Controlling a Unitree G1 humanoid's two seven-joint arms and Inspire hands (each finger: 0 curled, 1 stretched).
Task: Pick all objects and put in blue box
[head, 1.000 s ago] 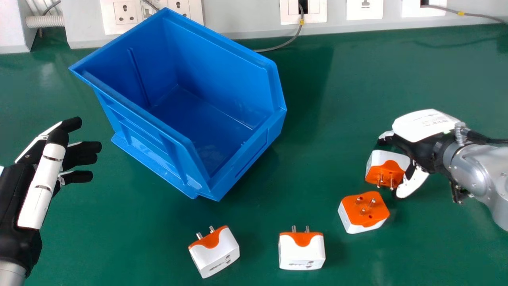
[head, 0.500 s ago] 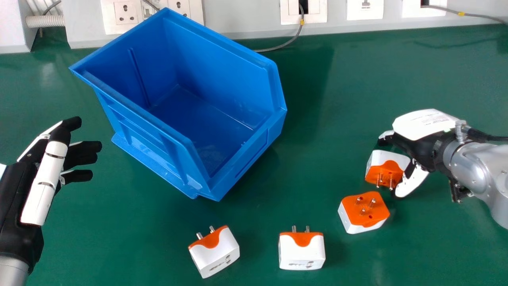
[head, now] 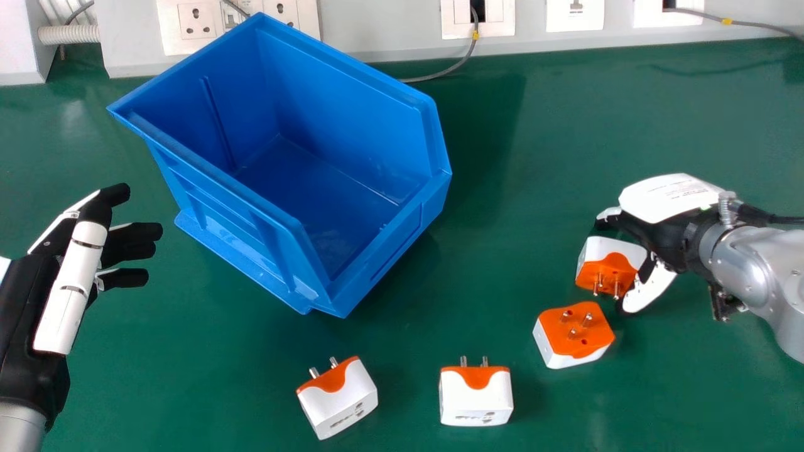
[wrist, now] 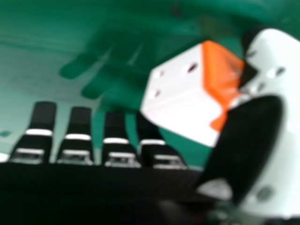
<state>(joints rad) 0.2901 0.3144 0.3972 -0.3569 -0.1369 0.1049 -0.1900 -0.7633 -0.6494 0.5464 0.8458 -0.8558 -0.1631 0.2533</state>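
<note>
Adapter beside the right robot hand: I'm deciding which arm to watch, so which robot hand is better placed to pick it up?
Right, I'd judge: the right robot hand is at that adapter, while the left robot hand is off beyond the blue box.

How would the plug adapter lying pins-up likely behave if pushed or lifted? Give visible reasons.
The adapter would probably slide rather than roll, given its blocky, flat-sided body. It looks like rigid plastic, so should keep its shape. Its smooth faces may be slightly slippery.
</note>
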